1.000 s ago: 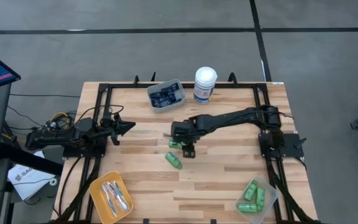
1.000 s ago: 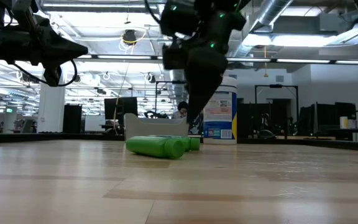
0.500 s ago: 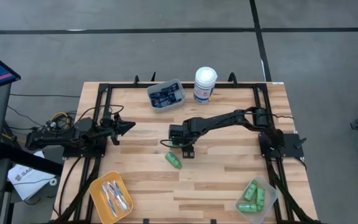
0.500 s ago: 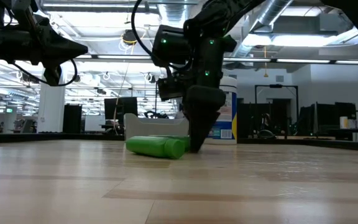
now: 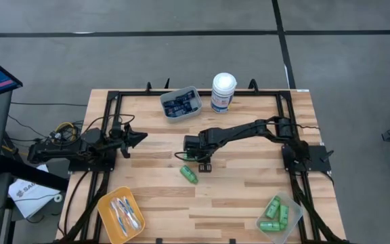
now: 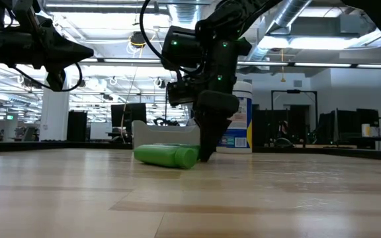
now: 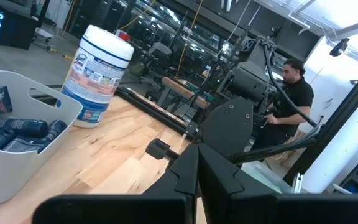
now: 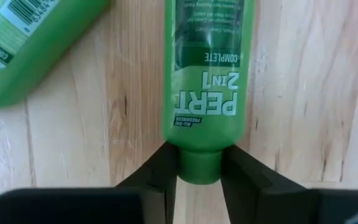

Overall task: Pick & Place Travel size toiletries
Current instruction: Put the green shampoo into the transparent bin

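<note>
A green bottle (image 8: 207, 68) of the travel size toiletries lies flat on the wooden table near its middle. My right gripper (image 5: 196, 158) stands over it, shut on its cap end. A second green bottle (image 5: 189, 175) lies loose on its side just toward the near edge, also seen in the low view (image 6: 167, 156). My left gripper (image 5: 141, 137) waits shut above the table's left part, touching nothing. My right gripper pinches the bottle's cap (image 8: 199, 169) between its two fingers (image 8: 157, 177), one on each side. The fingers come from above, pointing down, and stand across the bottle's end. The bottle lies flat on the table, label up.
A grey bin (image 5: 180, 104) of dark navy tubes and a tall white canister (image 5: 223, 92) stand at the far edge. An orange bin (image 5: 121, 213) with toothbrushes sits near left. A bin (image 5: 278, 213) with green bottles sits near right. Black rails frame the table.
My right gripper has come down to the table and gone a little toward the left edge, onto the farther green bottle. Both bottles lie where they were.
</note>
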You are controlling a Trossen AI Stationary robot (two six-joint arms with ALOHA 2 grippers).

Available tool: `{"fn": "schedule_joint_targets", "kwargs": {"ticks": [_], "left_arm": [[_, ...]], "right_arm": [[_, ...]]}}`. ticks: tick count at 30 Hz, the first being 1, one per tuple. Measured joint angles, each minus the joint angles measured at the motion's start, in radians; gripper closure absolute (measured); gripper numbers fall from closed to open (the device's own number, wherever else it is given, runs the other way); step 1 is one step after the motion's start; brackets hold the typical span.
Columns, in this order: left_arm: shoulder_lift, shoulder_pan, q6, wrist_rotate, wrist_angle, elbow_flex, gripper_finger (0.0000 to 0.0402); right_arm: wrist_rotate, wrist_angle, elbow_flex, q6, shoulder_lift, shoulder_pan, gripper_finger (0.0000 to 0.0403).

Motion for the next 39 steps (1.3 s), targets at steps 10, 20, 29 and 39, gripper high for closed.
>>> {"fn": "schedule_joint_targets", "kwargs": {"ticks": [10,20,29,39], "left_arm": [[0.000,0.000,0.000,0.001,0.003,0.000,0.0400],[0.000,0.000,0.000,0.001,0.007,0.000,0.0400],[0.000,0.000,0.000,0.001,0.010,0.000,0.0400],[0.000,0.000,0.000,0.000,0.013,0.000,0.0400]], "right_arm": [[-0.004,-0.039,-0.006,0.037,-0.066,0.019,0.0322],[-0.002,-0.297,-0.003,0.191,-0.331,0.153,0.0322],[0.057,-0.524,-0.003,0.555,-0.526,0.455,0.0322],[0.071,-0.645,-0.002,1.240,-0.569,0.850,0.0322]]}}
